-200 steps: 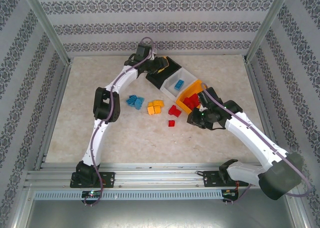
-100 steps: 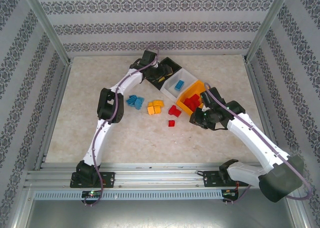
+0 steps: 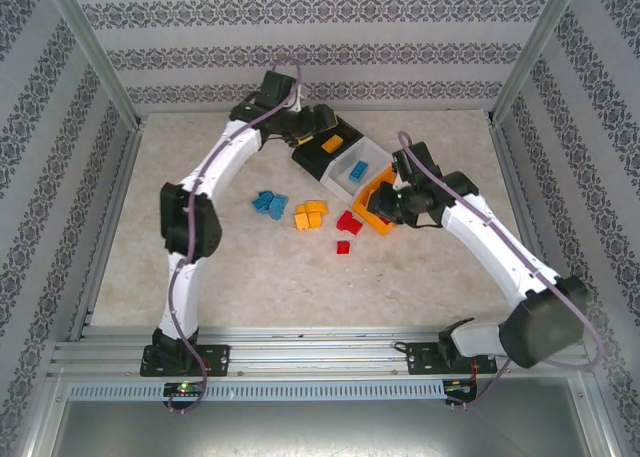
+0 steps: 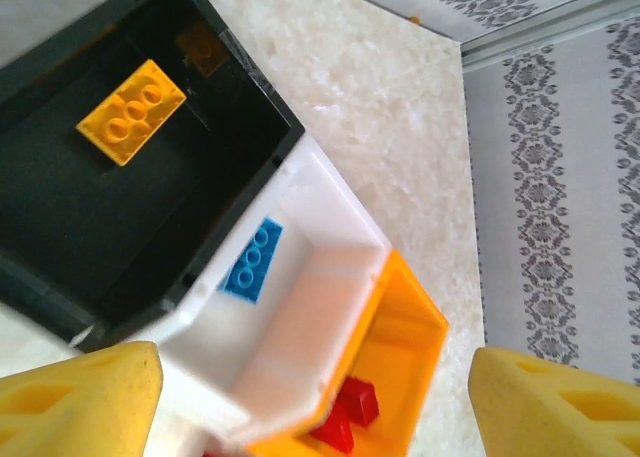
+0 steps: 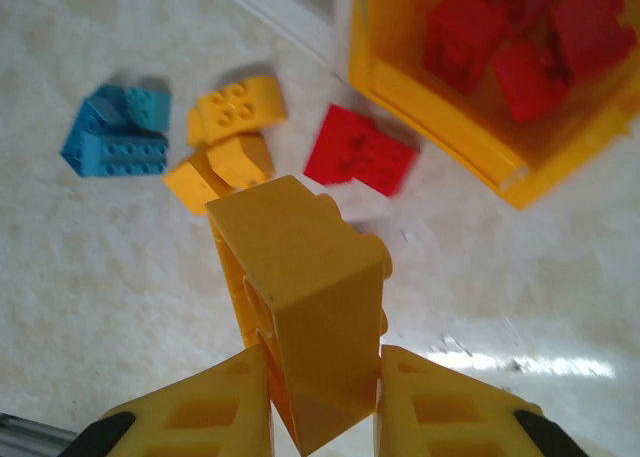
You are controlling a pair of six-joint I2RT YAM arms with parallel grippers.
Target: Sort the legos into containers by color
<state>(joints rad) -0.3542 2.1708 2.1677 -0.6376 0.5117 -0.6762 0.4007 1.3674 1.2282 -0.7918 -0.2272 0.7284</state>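
Yellow brick (image 5: 300, 267) sits clamped in our right gripper (image 5: 325, 377), above the loose bricks (image 5: 225, 127) on the table (image 5: 100, 277). Beyond stand the orange bin (image 5: 440, 127) of reds and the white bin (image 4: 330, 287). Farthest, our left gripper (image 4: 315, 407) hangs open over the black bin (image 4: 90, 237), where another yellow piece (image 4: 131, 111) lies. We judge ours goes there next, so the left gripper must clear first.

The left end effector (image 4: 312, 377) opens, leaving a yellow brick (image 4: 130, 112) in the black bin (image 4: 60, 227); the right end effector (image 5: 322, 362) advances, gripping a second brick (image 5: 300, 277).
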